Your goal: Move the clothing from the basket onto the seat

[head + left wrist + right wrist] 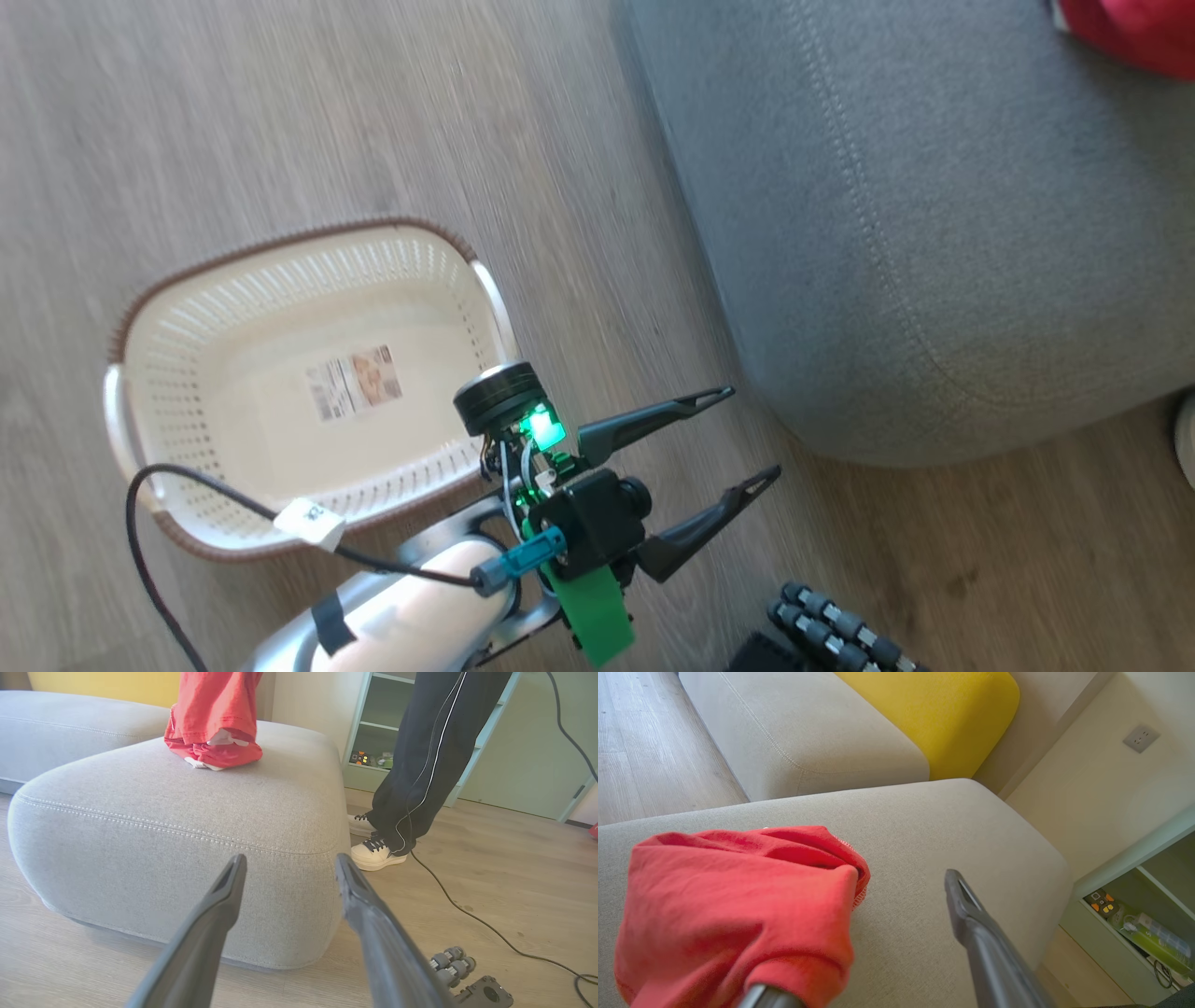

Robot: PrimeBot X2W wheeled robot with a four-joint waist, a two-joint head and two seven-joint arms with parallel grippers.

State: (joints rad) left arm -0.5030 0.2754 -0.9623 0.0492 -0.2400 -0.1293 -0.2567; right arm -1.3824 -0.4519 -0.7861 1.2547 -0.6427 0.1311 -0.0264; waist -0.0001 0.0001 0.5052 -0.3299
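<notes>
Right gripper (901, 882) hovers, jaws apart, above the seat (924, 821) w/ the clothing (733, 905) draped over one finger (766, 999): a snag cd drag it off on retreat; left gripper (752, 432) likewise spread.

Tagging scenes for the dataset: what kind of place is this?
Most likely a home living room: a grey upholstered sofa seat with a yellow cushion behind it, a wood-look floor, and a shelf unit against the wall.
</notes>
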